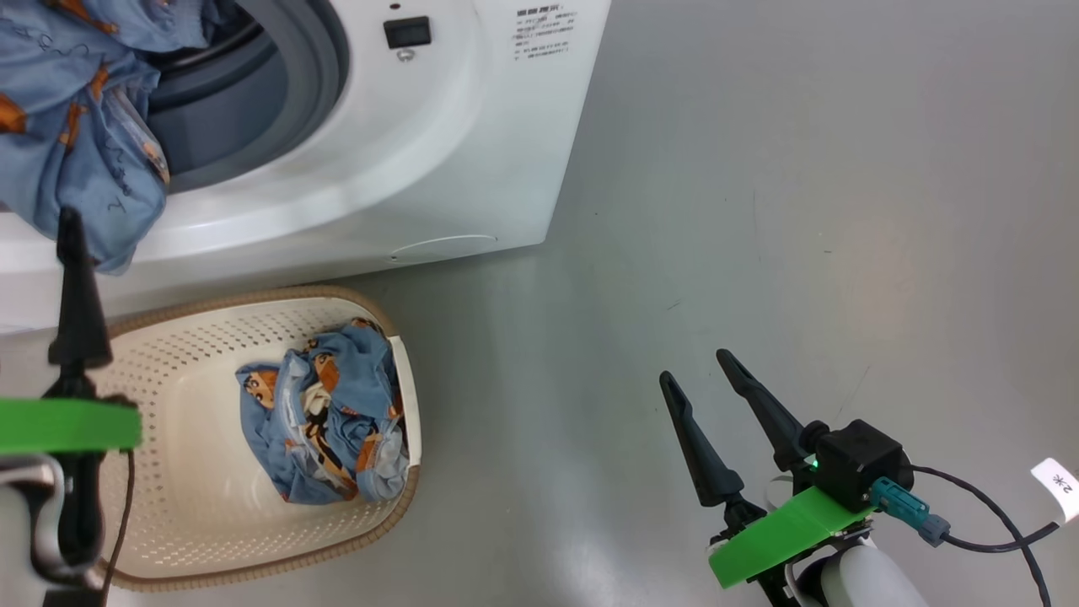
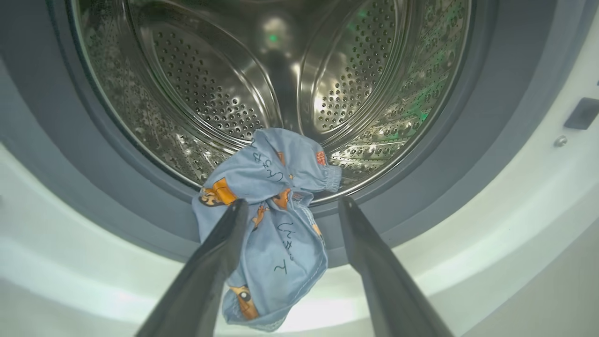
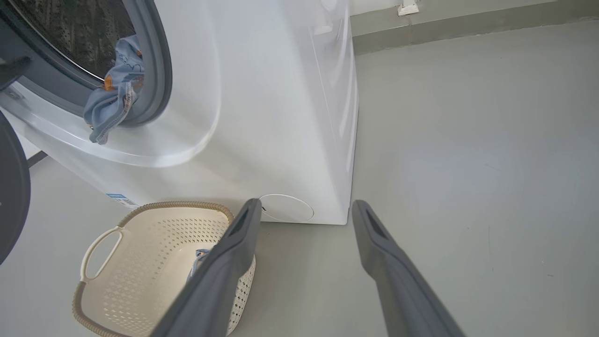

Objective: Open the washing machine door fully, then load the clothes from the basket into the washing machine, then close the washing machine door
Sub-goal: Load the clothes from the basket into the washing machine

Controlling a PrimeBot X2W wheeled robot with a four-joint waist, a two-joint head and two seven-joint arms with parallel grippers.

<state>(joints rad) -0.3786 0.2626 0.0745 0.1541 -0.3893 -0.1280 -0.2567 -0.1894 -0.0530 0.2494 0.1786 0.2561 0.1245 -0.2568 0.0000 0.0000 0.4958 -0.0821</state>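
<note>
The washing machine [image 1: 438,160] stands with its black door [image 3: 10,187] swung open at the left. One light blue piece of the clothes [image 2: 276,220] hangs over the grey gasket, half in the drum and half down the front. My left gripper [image 2: 290,203] is open right before it, one finger to each side of the cloth; one of its fingers [image 1: 77,295] rises at the left edge of the head view. The cream basket [image 1: 194,405] sits on the floor below, with a bundle of the clothes [image 1: 329,413] in it. My right gripper [image 1: 698,371] is open and empty over the floor, right of the basket.
Grey floor [image 1: 801,211] stretches to the right of the machine. A wall base [image 3: 468,23] runs behind it. A round white flap [image 3: 286,208] sits low on the machine's front, close to the basket rim [image 3: 178,206].
</note>
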